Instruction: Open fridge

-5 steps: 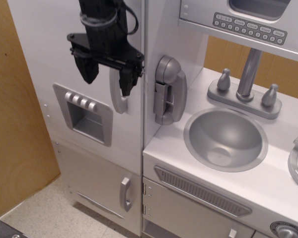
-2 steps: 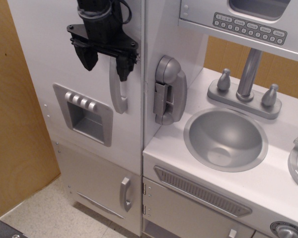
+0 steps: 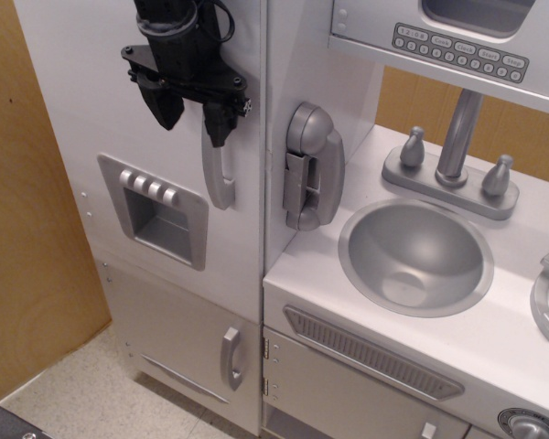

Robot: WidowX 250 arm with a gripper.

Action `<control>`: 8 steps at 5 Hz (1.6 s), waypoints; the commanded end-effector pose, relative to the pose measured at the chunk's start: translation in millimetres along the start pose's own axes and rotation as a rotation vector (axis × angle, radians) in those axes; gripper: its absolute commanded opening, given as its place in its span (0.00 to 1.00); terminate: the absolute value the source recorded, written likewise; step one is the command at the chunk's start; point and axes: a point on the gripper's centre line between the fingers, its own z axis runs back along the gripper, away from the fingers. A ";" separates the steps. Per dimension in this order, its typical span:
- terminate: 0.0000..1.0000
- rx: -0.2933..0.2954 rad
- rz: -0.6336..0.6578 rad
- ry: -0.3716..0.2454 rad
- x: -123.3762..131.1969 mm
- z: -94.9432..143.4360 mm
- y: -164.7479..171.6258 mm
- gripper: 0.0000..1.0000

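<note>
Item: black two-fingered gripper (image 3: 190,117). Over the last second I have watched it move level toward the door and drift slightly left. Its right finger, earlier level with the middle of the handle, now sits over the handle's top end. Jaws stand apart, holding nothing.

Item: tall white toy-kitchen fridge (image 3: 91,110), far left of the unit, beside the wooden panel (image 3: 27,229). Its large door is flush and closed, with no gap at the seam.

Item: long grey curved door handle (image 3: 217,174), along the door's right edge, just left of the grey toy telephone (image 3: 311,166). Long axis vertical, bowing outward toward the camera. Lower part clear, upper end hidden behind the gripper.

Assessment: I judge the move an approach, not a pull, since the door is unmoved. Opening has not started. The fingers seem to straddle the handle's top, though depth is uncertain.
</note>
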 end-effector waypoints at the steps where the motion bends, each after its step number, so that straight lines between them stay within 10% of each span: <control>1: 0.00 0.034 -0.022 -0.103 10.2 13.4 8.8 0.00; 6: 0.00 0.034 -0.067 -0.005 -75.5 50.7 60.2 0.00; 7: 0.00 0.045 -0.087 0.061 -79.6 64.0 70.1 1.00; 8: 0.00 0.074 -0.152 0.032 -96.6 67.9 56.4 1.00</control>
